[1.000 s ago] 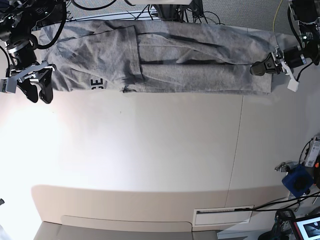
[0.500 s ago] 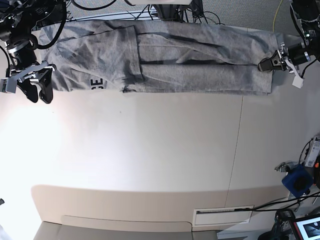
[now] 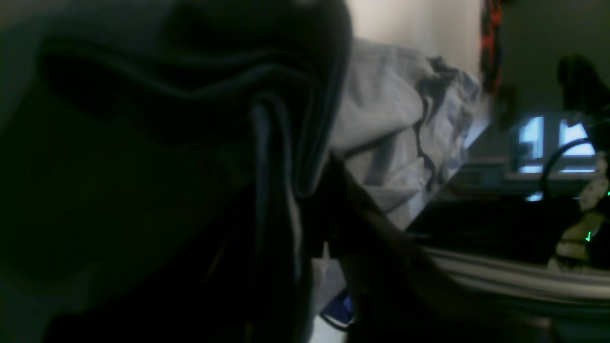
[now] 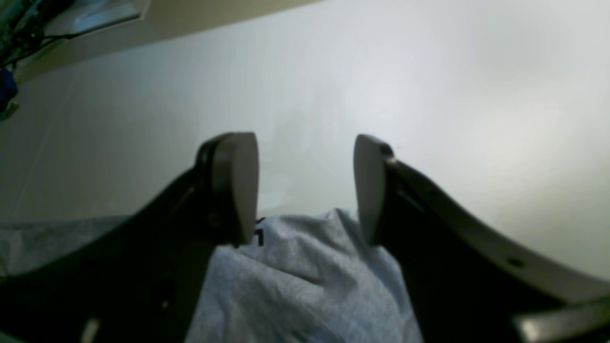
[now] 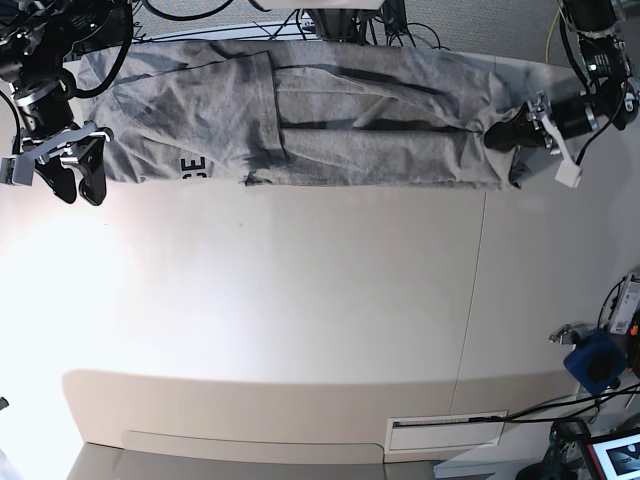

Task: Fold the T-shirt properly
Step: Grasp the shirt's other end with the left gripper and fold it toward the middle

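Base view: left hand pinching shirt end | right hand spread at lettered end | advice: lift the pinched end high, fold across evenly without dragging over the tabletop.

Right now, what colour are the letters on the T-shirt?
Black, on the grey T-shirt; the letters show best in the base view.

**A robotics lab bench**

The setting looks like a research lab. A wide pale worktable fills the base view, black cables tangle along its far edge, and a small lit monitor and blue device crowd the near right corner.
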`<action>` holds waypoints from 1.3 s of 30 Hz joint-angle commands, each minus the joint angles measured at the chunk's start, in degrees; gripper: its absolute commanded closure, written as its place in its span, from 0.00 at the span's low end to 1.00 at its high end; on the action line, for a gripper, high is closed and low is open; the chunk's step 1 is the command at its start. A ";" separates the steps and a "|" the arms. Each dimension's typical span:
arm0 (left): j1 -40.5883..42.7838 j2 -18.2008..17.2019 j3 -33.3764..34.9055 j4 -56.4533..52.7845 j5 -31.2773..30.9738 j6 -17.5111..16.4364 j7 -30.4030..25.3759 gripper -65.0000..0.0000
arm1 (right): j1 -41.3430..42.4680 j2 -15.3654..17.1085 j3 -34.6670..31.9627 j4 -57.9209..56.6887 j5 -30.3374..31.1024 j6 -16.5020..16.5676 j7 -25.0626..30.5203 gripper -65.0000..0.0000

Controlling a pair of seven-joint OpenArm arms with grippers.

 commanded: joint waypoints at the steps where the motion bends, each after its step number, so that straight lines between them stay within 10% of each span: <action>1: 0.79 -0.26 -0.26 3.23 -1.65 0.12 -0.14 1.00 | 0.17 0.68 0.15 1.05 1.22 0.08 1.31 0.51; 12: 4.44 2.97 1.46 15.89 -1.65 0.12 -0.14 1.00 | 0.17 0.68 0.15 1.01 1.29 0.08 1.36 0.51; 26: -1.68 9.40 20.20 15.85 -1.65 0.12 -1.29 1.00 | 0.20 0.68 0.15 1.01 1.29 0.08 1.36 0.51; 39: -6.01 14.45 34.14 15.82 12.22 0.12 -11.45 1.00 | 0.20 0.68 0.15 1.01 1.27 0.08 1.33 0.51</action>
